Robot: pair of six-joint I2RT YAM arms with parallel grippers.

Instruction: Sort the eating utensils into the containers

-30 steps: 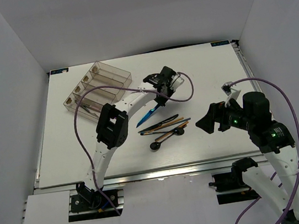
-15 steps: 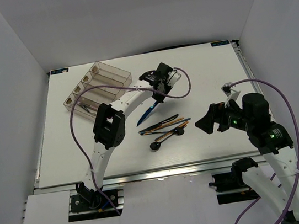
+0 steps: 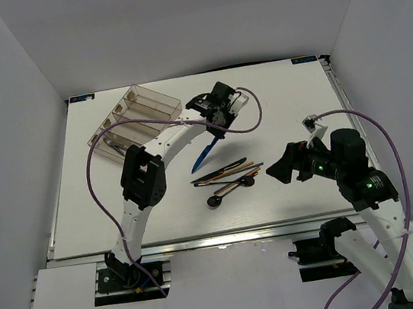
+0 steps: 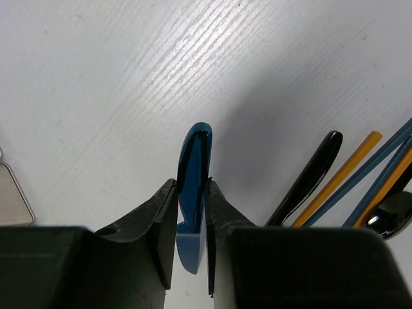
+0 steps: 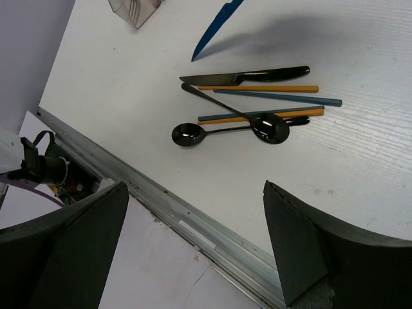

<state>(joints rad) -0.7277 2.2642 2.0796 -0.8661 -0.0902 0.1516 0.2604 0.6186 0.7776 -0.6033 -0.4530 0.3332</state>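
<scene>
Left gripper [image 3: 216, 126] is pinched narrow on the blue knife [image 4: 193, 168], holding it by the handle with the pointed blade slanting down toward the near left. The knife is lifted off the white table [image 3: 300, 110], and its shadow falls apart from it. Since a second ago, gripper and knife have risen slightly. The right gripper [image 3: 279, 169] has barely moved and hovers with its jaws spread wide, holding nothing, just right of the utensil pile.

The tray sits angled at the table's far left corner, with dark cutlery in one compartment. Bare table lies between it and the knife. A metal rail [image 5: 161, 199] marks the near edge, close below the pile.

The knife is glossy deep blue, thin and one-piece. Left on the table are a black knife [image 5: 251, 76], two black spoons [image 5: 187, 134], and orange and blue chopsticks [image 5: 277, 98], bunched together.
</scene>
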